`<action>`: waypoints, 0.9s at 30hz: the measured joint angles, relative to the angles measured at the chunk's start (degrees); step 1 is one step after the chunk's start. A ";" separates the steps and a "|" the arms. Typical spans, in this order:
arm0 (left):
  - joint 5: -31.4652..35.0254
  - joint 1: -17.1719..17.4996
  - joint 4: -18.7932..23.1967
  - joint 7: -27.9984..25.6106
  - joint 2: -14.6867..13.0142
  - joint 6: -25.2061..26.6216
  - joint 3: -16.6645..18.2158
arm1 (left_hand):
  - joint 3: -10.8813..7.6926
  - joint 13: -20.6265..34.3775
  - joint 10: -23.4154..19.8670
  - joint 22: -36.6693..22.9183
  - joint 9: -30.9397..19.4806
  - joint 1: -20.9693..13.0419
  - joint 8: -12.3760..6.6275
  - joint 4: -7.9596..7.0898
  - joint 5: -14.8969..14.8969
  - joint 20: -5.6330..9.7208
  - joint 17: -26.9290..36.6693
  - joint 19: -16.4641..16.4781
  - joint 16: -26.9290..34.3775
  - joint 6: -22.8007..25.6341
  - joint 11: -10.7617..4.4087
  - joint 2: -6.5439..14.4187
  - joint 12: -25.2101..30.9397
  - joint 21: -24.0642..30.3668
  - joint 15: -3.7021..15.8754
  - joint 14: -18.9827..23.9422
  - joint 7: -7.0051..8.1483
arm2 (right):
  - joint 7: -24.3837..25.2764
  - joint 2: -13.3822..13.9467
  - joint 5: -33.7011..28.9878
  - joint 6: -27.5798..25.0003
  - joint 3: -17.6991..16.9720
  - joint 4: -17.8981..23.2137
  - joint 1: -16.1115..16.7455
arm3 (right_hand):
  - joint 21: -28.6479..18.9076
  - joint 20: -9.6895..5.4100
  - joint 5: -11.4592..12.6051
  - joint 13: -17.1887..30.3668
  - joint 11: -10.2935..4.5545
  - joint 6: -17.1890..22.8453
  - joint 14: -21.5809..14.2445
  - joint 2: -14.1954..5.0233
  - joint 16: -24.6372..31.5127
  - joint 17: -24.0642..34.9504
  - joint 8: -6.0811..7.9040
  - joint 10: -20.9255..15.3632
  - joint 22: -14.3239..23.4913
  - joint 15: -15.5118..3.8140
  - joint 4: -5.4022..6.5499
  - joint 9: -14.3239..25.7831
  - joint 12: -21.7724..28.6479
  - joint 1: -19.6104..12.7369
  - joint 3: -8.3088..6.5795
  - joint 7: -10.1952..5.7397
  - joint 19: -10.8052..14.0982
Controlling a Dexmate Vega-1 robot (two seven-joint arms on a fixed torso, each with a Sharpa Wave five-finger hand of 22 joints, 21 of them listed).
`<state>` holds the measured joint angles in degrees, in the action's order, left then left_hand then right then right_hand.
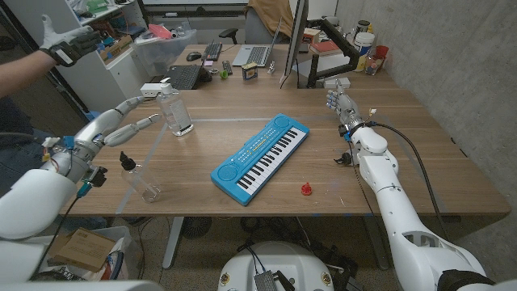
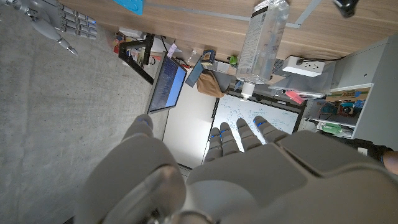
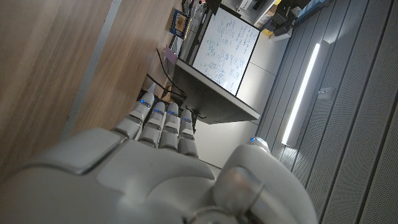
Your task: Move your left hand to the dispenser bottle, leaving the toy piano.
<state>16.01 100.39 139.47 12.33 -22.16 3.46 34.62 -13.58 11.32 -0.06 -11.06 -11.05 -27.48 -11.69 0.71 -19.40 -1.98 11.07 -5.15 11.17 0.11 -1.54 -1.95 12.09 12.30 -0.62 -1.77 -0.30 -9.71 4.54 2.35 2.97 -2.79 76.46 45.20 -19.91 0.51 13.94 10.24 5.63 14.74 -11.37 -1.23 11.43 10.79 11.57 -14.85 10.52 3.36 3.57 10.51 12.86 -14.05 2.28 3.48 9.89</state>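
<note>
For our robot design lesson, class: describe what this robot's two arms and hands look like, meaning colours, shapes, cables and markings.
Both arms are smooth, rounded white shells, widest at the shoulders. The left hand and right hand are silvery grey with jointed segments; small blue marks dot the fingers in the wrist views. A black cable loops along the right forearm, and dark fittings with coloured wires sit by the left wrist.

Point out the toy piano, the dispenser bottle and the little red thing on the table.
toy piano [image 1: 261,158], head view, middle of its white keys.
dispenser bottle [image 1: 139,179], head view, its clear body below the black pump.
small red object [image 1: 306,189], head view, its centre.
</note>
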 measured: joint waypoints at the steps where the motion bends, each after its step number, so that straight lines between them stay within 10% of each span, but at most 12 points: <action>1: 0.12 0.07 0.12 0.09 0.02 0.07 0.09 | 0.00 0.00 0.00 0.00 0.00 0.00 0.00 0.00 0.00 0.00 0.00 0.00 0.00 0.00 0.00 0.00 0.00 0.00 0.00 0.00 0.00 | 0.00 0.01 0.00 0.00 0.00 0.00 -0.01 | 0.00 0.00 0.00 0.00 0.00 0.00 0.00 0.00 0.00 0.00 0.00 0.00 0.00 0.00 0.00 0.00 0.00 0.00 0.00 0.00 0.00; 27: 7.20 2.59 2.54 3.29 1.43 0.41 1.96 | 0.25 0.00 0.10 0.00 0.00 -0.25 0.00 0.25 0.00 -0.29 -0.01 0.30 0.00 0.00 -0.52 0.20 0.00 0.00 0.21 0.20 0.00 | 0.39 0.17 -0.62 -1.13 0.04 2.51 1.19 | 0.42 0.00 0.00 0.31 0.00 0.00 0.00 0.00 0.01 0.00 0.00 0.00 0.00 0.00 0.00 0.00 0.00 0.00 0.00 0.00 0.00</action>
<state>23.21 102.98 142.01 15.63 -20.74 3.87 36.58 -13.33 11.32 0.03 -11.05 -11.05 -27.74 -11.69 0.96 -19.40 -2.27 11.06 -4.85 11.17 0.10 -2.06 -1.74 12.09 12.30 -0.41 -1.57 -0.30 -9.32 4.71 1.72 1.84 -2.75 78.97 46.40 -19.49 0.51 13.94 10.55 5.63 14.74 -11.37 -1.23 11.44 10.79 11.57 -14.85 10.52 3.36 3.57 10.51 12.86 -14.05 2.28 3.48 9.88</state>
